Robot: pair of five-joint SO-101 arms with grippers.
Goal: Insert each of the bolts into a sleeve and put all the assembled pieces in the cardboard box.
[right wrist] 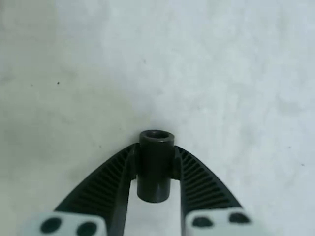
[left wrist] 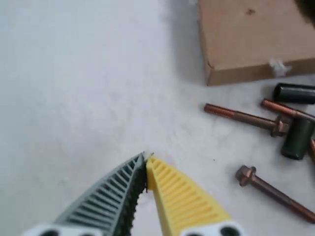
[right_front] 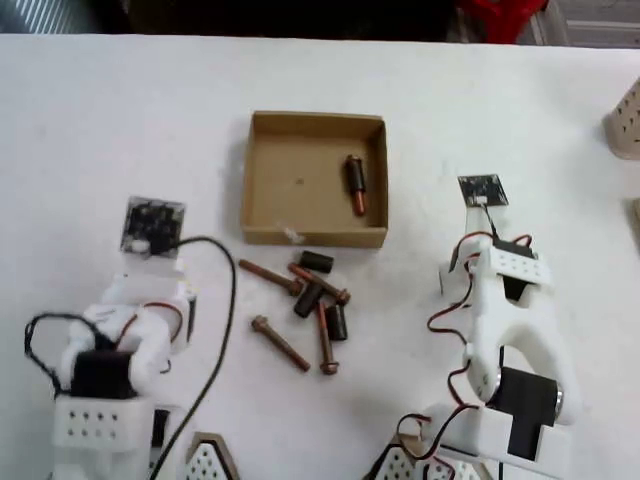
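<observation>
Bright, even light; soft shadow beside the cardboard box (left wrist: pixel 256 73).

left tool (left wrist: pixel 146 159) closed, right tool (right wrist: pixel 155 149) clamping sleeve (right wrist: pixel 155 169)

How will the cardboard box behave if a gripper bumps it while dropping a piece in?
The box looks like thin cardboard, so probably light and apt to slide on the smooth table. Just one assembled piece weighs it down. Its low walls may flex rather than tip.

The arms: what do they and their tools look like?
The left arm and right arm are white with black motors and red-and-black wires. The left tool has ribbed, tapered fingers, one grey, one yellow; the right tool has black ones.
</observation>
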